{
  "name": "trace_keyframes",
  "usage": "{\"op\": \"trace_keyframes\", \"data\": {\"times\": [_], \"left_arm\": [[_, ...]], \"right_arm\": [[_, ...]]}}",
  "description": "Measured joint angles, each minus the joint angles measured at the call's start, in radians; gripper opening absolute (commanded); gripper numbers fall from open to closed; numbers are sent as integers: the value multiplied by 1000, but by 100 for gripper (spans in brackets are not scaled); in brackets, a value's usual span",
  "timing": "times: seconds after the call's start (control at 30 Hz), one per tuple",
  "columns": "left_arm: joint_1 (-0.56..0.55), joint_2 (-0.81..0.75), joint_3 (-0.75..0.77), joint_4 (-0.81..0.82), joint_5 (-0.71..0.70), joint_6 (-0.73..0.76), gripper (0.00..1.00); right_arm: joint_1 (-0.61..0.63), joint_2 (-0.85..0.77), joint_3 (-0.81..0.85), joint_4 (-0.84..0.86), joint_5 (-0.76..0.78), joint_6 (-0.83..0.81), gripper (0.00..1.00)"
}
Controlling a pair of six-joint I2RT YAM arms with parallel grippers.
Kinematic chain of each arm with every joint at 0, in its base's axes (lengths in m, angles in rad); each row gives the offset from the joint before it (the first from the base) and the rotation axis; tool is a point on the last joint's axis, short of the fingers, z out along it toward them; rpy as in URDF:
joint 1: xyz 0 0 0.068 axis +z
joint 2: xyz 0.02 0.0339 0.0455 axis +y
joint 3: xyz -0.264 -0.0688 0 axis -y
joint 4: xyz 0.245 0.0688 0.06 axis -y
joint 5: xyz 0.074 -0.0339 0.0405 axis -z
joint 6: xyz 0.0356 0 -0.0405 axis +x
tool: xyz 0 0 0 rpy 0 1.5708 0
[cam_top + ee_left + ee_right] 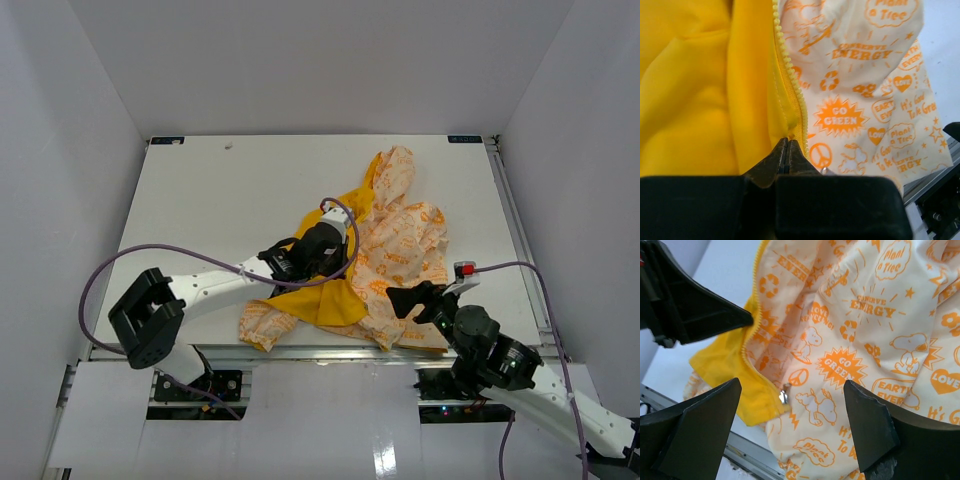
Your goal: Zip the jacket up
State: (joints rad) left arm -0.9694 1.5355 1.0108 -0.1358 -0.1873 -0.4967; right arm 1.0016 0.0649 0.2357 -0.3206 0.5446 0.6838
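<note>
The jacket (400, 250), cream with orange print and yellow lining, lies crumpled on the white table, right of centre and near the front edge. My left gripper (338, 252) holds its yellow edge. In the left wrist view the jaws (786, 141) are shut on the yellow zipper edge (790, 85), with a silver zipper pull (825, 170) just right of them. My right gripper (412, 298) is open above the jacket's lower front. In the right wrist view its fingers (710, 415) straddle the zipper pull (784, 395) without touching it.
The table's front metal rail (330, 352) runs just below the jacket. White walls enclose the left, back and right sides. A purple cable (150, 255) loops over the left arm. The left gripper's black finger (690, 305) shows at the right wrist view's upper left.
</note>
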Motion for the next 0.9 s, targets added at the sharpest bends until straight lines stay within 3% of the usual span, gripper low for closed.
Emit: {"op": "trace_keyframes", "data": {"times": [0.37, 0.53, 0.63, 0.67, 0.77, 0.9], "left_arm": [[106, -244, -230, 60, 50, -12, 1], [140, -300, -299, 60, 33, -25, 23], [163, -321, -315, 44, 13, -36, 42], [171, -321, -311, 27, 4, -45, 42], [195, -311, -298, -36, -53, -60, 63], [207, -331, -281, -122, -107, -57, 61]], "right_arm": [[0, 412, -89, 386, -174, -42, 82], [0, 613, -88, 553, -268, -71, 80], [0, 688, -86, 619, -306, -86, 76], [0, 710, -79, 638, -313, -90, 75], [0, 780, -56, 685, -327, -102, 72], [0, 853, -13, 712, -337, -119, 71]]}}
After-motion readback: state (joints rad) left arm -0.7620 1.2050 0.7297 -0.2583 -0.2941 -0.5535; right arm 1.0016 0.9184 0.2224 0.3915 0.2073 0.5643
